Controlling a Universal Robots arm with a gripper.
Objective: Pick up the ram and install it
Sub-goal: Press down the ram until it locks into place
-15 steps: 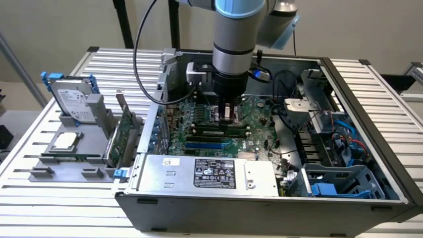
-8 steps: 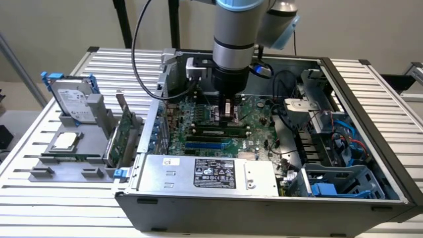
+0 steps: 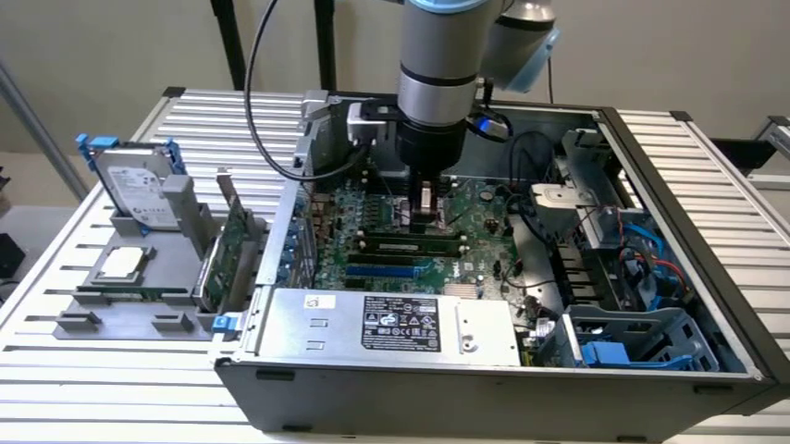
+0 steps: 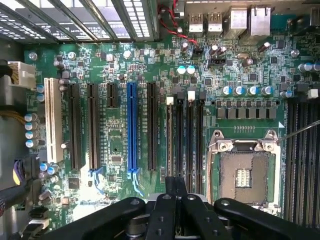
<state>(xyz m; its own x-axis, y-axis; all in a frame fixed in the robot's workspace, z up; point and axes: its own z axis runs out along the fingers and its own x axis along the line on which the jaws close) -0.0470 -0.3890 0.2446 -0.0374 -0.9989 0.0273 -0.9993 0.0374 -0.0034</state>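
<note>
Inside the open computer case (image 3: 691, 365), my gripper (image 3: 426, 215) hangs straight down over the green motherboard (image 3: 482, 264). Just below it in the exterior view, the ram (image 3: 413, 245), a narrow green stick with dark chips, stands on its edge among long black slots. I cannot tell whether the gripper touches it. In the wrist view my gripper (image 4: 175, 185) is lined up with a group of black memory slots (image 4: 184, 135) that have white latches. These slots lie between the blue slot (image 4: 131, 127) and the bare processor socket (image 4: 245, 170).
Left of the case, a grey rack (image 3: 124, 314) holds a tall green expansion card (image 3: 228, 254), a hard drive (image 3: 133, 190) and a processor chip (image 3: 124, 264). The power supply (image 3: 383, 324) lies along the case's near wall. Cables and a drive cage (image 3: 617, 250) crowd the exterior view's right.
</note>
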